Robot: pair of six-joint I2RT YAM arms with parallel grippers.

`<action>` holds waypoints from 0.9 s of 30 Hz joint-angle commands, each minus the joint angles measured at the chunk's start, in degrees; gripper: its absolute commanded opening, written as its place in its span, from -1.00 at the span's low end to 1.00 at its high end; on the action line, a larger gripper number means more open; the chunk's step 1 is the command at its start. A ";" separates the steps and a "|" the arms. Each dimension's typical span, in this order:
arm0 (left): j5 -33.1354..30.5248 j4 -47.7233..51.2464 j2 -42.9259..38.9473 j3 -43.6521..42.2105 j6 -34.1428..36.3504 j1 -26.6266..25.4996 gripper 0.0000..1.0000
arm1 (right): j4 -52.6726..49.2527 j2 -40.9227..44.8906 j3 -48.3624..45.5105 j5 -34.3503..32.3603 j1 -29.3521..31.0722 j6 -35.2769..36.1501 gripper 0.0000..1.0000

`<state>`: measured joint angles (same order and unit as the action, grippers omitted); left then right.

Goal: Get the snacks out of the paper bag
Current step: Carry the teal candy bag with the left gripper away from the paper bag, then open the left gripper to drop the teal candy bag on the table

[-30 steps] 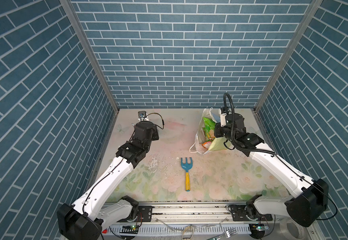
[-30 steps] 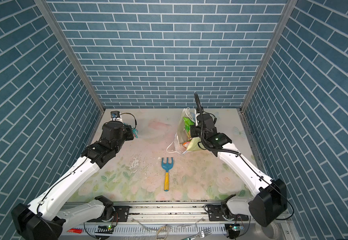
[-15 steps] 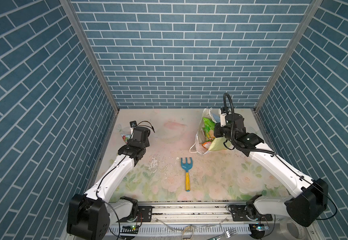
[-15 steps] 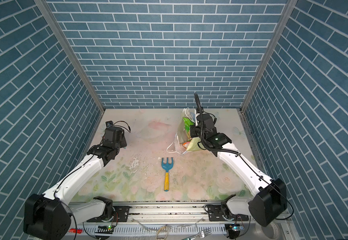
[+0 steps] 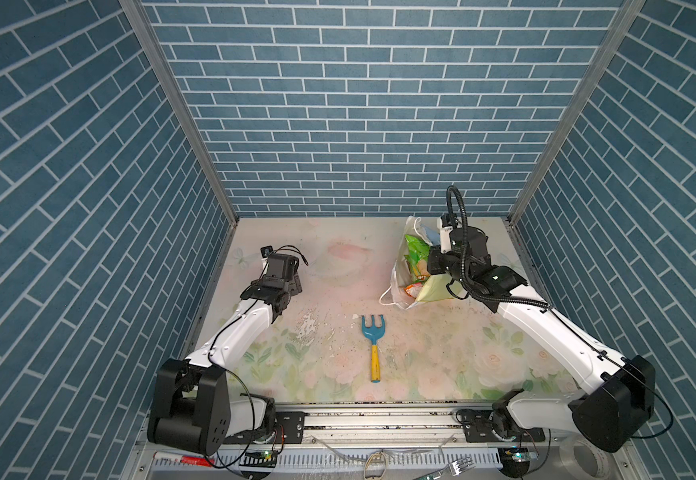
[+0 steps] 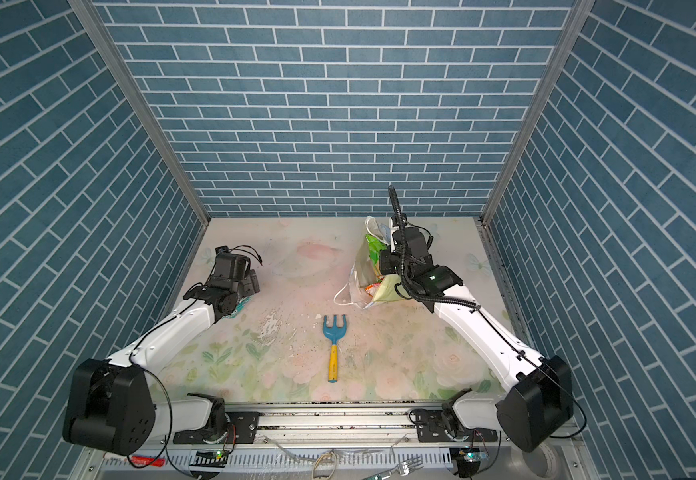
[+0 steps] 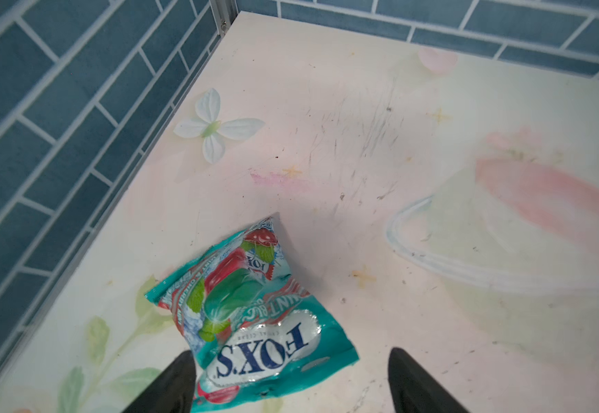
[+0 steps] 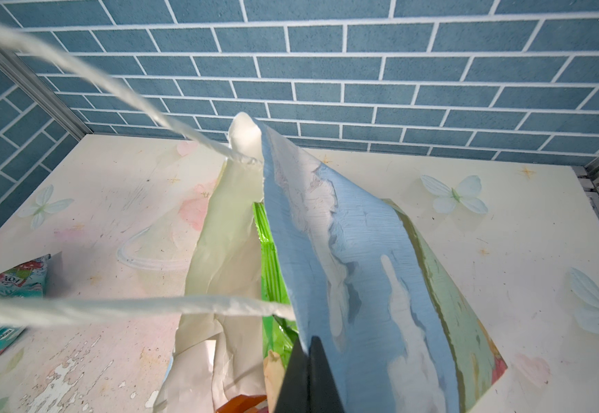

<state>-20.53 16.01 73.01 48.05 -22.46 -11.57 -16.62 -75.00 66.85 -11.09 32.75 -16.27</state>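
A teal-white snack packet [image 7: 251, 314] lies flat on the table near the left wall. My left gripper [image 7: 290, 355] hovers just above its near end, open, with neither finger touching it. The paper bag [image 5: 433, 286] leans at the back right, its mouth facing left. My right gripper [image 8: 310, 343] is shut on the bag's blue cloud-printed wall [image 8: 362, 250] at the rim. Inside the bag show a bright green packet [image 8: 269, 257] and an orange-red one [image 8: 240, 404]. In the top left view the left arm hides the teal packet.
A blue-headed, yellow-handled toy rake [image 5: 373, 332] lies mid-table, prongs toward the back. The bag's white cord handles [image 8: 112, 307] hang across the right wrist view. Blue brick walls close in the left, back and right sides. A metal rail [image 5: 379, 411] runs along the front.
My left arm moved a little toward the front. Its gripper opened and let go of the teal packet, which now lies on the table. The right arm kept still.
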 commanded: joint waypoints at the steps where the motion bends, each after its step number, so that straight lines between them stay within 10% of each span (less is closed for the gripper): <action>1: 2.29 -0.88 -3.06 -0.70 1.12 0.35 0.99 | -1.41 -0.67 -1.36 -0.40 0.03 -1.52 -1.00; 27: 17.83 -9.34 -10.85 -6.81 -1.53 -1.52 0.99 | -1.26 -0.85 -1.36 0.24 0.01 -2.71 -1.00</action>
<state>-7.25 9.91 63.40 42.57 -23.77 -12.73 -16.62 -75.00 66.65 -10.70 32.73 -16.78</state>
